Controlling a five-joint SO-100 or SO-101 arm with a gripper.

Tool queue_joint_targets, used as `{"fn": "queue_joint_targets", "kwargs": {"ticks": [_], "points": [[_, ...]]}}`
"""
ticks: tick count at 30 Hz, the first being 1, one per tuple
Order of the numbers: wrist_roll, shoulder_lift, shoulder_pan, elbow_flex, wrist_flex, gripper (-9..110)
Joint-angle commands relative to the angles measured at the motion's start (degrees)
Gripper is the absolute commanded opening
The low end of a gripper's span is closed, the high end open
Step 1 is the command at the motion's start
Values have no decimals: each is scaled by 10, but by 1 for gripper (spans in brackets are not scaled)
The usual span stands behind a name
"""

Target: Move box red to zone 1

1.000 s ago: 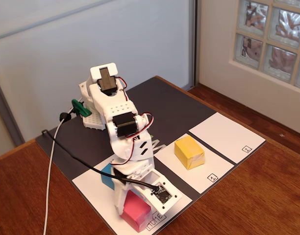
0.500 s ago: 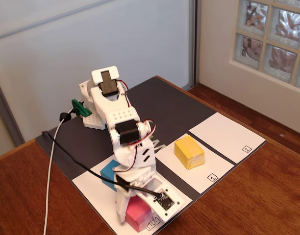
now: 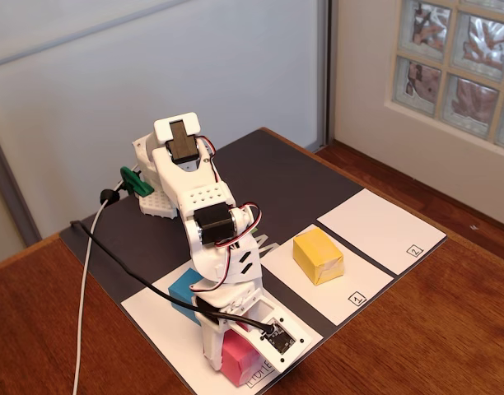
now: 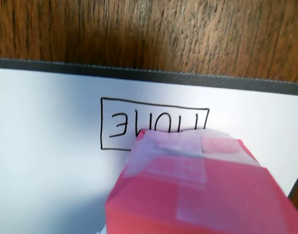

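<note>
The small pinkish-red paper-wrapped block with shiny taped ends [image 3: 238,356] is seen low and left of centre in the fixed view, lying on the large white sheet lettered "HOME" [image 3: 157,317]; in the wrist view the block [image 4: 207,192] fills the lower right, its taped end overlapping the boxed word.

The white printed arm's jaws [image 3: 226,352] are lowered over this block at the bottom of the fixed view. One white finger is seen pressed along the block's left side; the other is hidden behind the wrist housing, so whether the block is grasped or the jaws are merely set around it cannot be told.

A blue paper-wrapped block [image 3: 183,294] lies just beside, up and to the left.

The white paper panel with a small boxed "1" [image 3: 363,277] lies to the right of centre and is already occupied by a yellow paper-wrapped block [image 3: 318,254].

For the step to be done well, the jaws should be closed squarely across the block's flat paper sides rather than on the slippery tape. The block should be lifted straight up so the blue neighbour is not nudged, and a bare part of the panel should be aimed for, clear of the yellow block.
</note>
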Motion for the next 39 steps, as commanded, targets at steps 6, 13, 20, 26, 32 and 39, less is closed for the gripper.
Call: {"fn": "queue_joint_targets", "kwargs": {"ticks": [6,13,20,26,32,39], "points": [[-4,95,2,-13,54,0],[-5,198,-8,-30,127,-1],[4,306,-42,-55,213,-1],[24,382,-105,-55,261,-1],[59,431,-189,-55,285,-1],[75,425,-274,-55,289,-1]]}}
